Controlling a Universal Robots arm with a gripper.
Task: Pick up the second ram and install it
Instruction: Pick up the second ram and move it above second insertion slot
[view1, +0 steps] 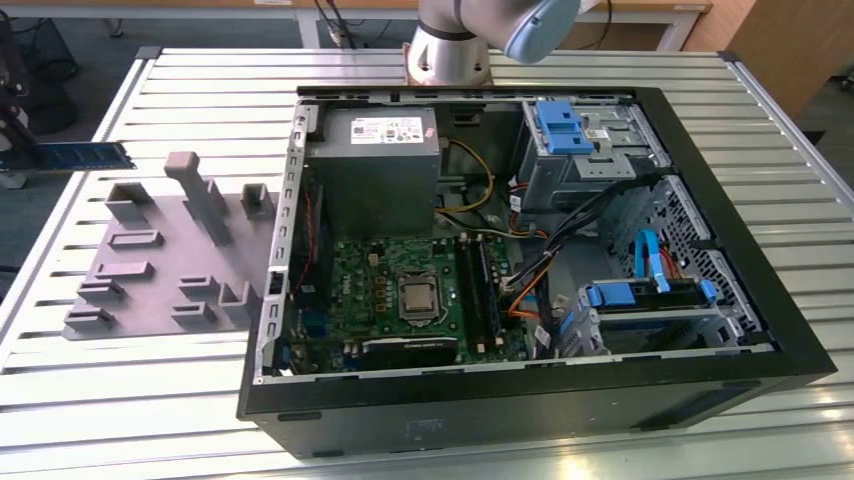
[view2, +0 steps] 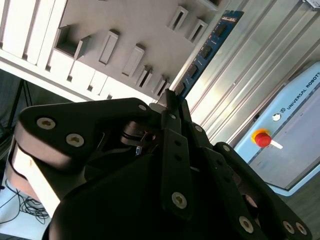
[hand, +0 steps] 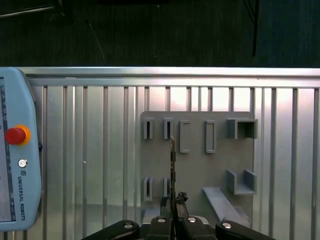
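Pinching the second ram (view2: 205, 52) near its middle, the claw (hand: 174, 201) is clamped tight; the overhang on either side could twist loose.

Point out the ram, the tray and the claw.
ram (view2: 205, 51), second wrist view, middle of the blue board
tray (hand: 200, 170), first wrist view, bare flat part
claw (hand: 173, 199), first wrist view, between its fingertips
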